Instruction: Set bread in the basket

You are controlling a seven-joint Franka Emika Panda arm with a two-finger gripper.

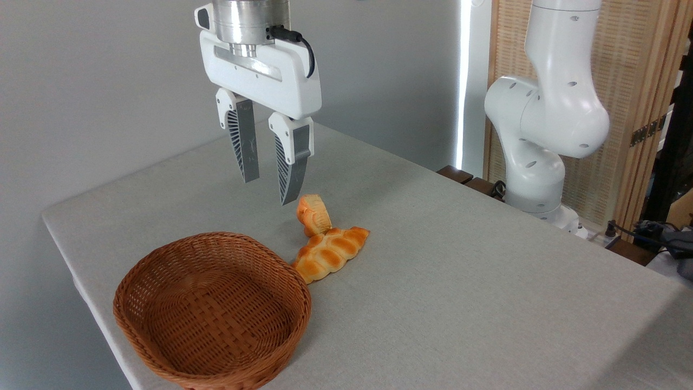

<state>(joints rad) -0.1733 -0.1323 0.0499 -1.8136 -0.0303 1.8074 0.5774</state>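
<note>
The claw (268, 190) hangs fully open and empty above the bread (314, 214), near the basket (162, 336) rim.

1. Basket (212, 311): its near rim is just above the bottom edge of the frame.
2. Robot arm (547, 108): cut off at the top edge, upper right.
3. Bread (314, 214): its lower end is hidden behind the braided loaf (330, 253).
4. Clutter at right edge (663, 238): too small to identify.
</note>
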